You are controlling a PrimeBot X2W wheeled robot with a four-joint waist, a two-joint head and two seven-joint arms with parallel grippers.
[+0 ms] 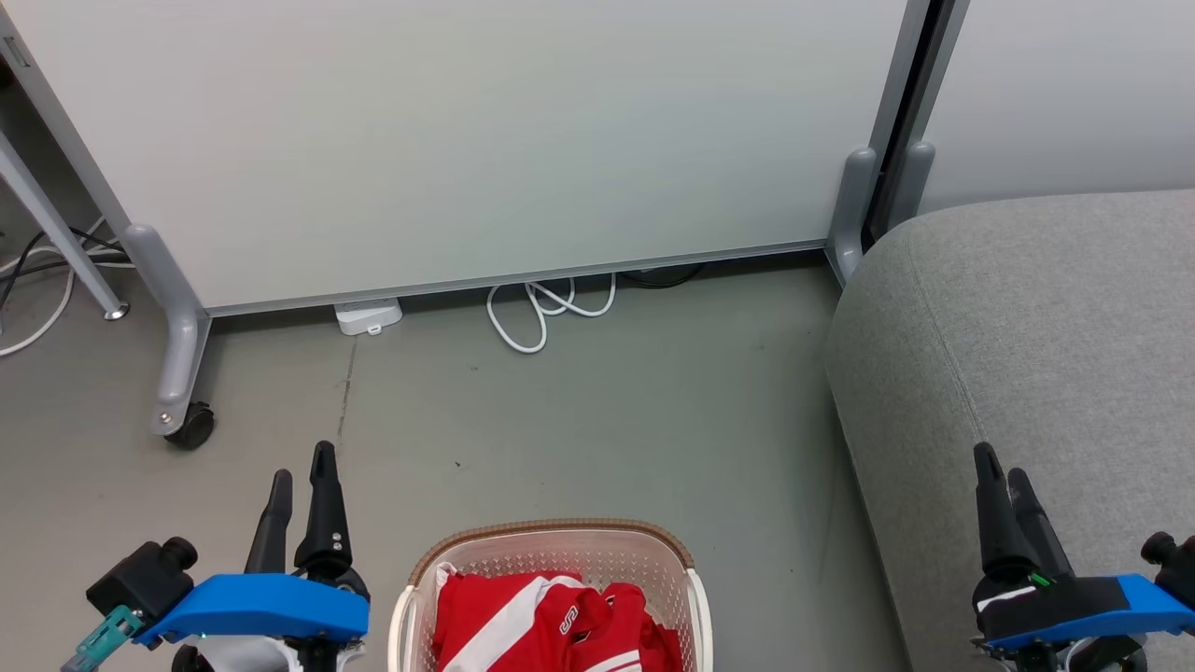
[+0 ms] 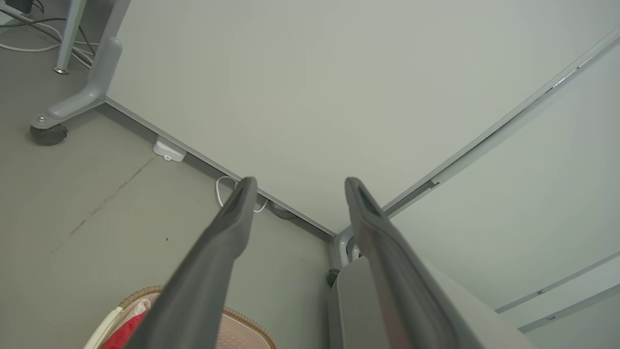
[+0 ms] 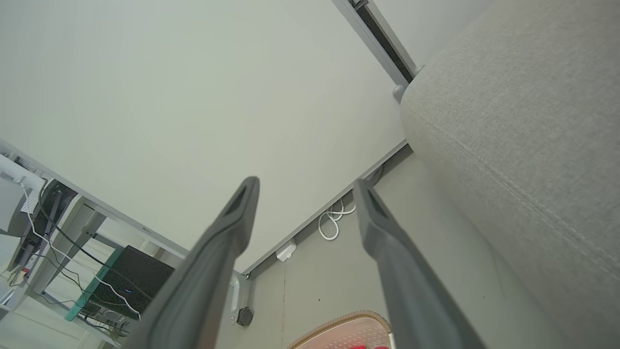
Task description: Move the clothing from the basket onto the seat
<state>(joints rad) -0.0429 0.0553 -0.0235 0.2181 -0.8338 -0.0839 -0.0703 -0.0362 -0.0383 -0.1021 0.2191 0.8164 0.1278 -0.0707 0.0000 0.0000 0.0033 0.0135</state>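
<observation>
Red clothing with white stripes lies bunched in the cream perforated basket, which stands on the floor at the bottom middle of the head view. The grey seat fills the right side. My left gripper is open and empty, left of the basket. My right gripper is open and empty, over the seat's front part. The left wrist view shows open fingers, the basket rim and a bit of red clothing. In the right wrist view the basket rim sits below open fingers, beside the seat.
A pale partition panel on grey wheeled feet stands behind the floor. A white cable loop and a white adapter lie at its base. More cables trail at far left. Grey floor separates basket and panel.
</observation>
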